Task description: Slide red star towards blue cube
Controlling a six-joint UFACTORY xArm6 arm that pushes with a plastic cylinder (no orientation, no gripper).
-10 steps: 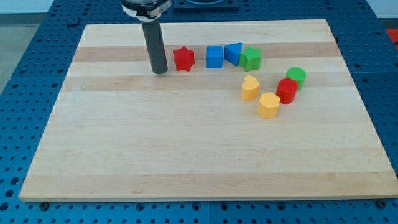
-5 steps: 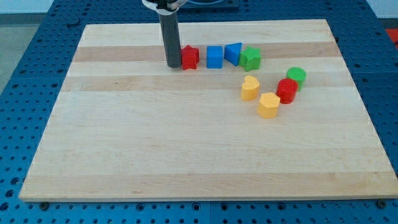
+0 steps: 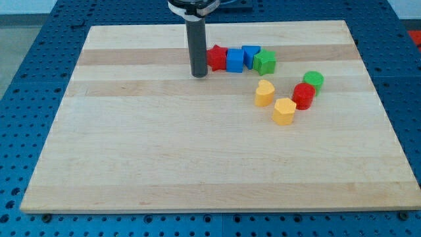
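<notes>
Tip: my tip (image 3: 198, 75) is resting on the board (image 3: 164, 158), just to the view's left of the red star, slightly lower in the view than it; whether it is touching the star cannot be told.
End effector: it is a plain dark rod (image 3: 197, 46), standing upright, with nothing to open or close and nothing held.
Red star: the red star (image 3: 216, 57) is lying near the view's top, its right side pressing against the blue cube.
Blue cube: the blue cube (image 3: 234, 60) is sitting between the star and a second blue block.
Second blue: the other blue block (image 3: 250, 55) is sitting just right of the cube and a little higher in the view; its shape is unclear.
Green star: the green star (image 3: 265, 62) is touching that blue block's right side, closing the row.
Lower cluster: a yellow heart (image 3: 264, 93) and a yellow block (image 3: 284, 110) are lying below the row; a red cylinder (image 3: 303, 95) is sitting beside the yellow block, with a green cylinder (image 3: 314, 80) just above it.
</notes>
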